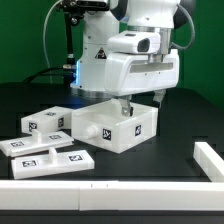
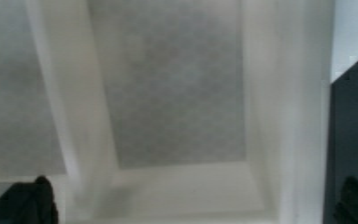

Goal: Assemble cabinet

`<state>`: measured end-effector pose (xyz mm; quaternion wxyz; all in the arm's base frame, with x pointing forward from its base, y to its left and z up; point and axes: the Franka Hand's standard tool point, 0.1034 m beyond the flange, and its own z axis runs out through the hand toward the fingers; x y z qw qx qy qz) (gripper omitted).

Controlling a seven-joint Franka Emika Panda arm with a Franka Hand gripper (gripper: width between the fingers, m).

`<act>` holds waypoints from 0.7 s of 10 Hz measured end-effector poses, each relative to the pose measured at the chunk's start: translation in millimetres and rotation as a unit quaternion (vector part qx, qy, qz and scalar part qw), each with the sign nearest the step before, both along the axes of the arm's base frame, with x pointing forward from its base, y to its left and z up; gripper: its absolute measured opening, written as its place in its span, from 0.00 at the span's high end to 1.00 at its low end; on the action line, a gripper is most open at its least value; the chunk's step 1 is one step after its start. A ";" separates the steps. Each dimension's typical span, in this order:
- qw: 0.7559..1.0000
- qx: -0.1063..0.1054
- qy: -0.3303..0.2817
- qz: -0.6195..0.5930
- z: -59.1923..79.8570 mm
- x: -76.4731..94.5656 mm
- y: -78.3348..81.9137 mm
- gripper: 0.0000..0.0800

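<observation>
Cabinet [image 1: 118, 124], a white plastic box of flat panels bearing small black-and-white square tags: standing on the dark table [image 1: 170, 165] near the middle of the exterior view, directly under the white two-finger gripper [image 1: 128, 102]. Jaws spread wide, dark fingertips [image 2: 34, 202] flanking the cabinet's open white compartment in the wrist view; contact with its walls impossible to tell. Flat white tagged panels [image 1: 50, 122] lying just beside the cabinet, on the exterior view's left.
</observation>
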<state>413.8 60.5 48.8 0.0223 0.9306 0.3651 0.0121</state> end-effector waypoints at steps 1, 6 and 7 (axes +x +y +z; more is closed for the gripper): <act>1.000 0.000 -0.001 -0.004 0.7 1.0 -3.0 0.00; 1.000 -0.001 0.001 -0.003 -0.8 -0.1 -2.9 0.51; 1.000 0.000 -0.001 -0.005 0.2 1.1 -3.7 0.51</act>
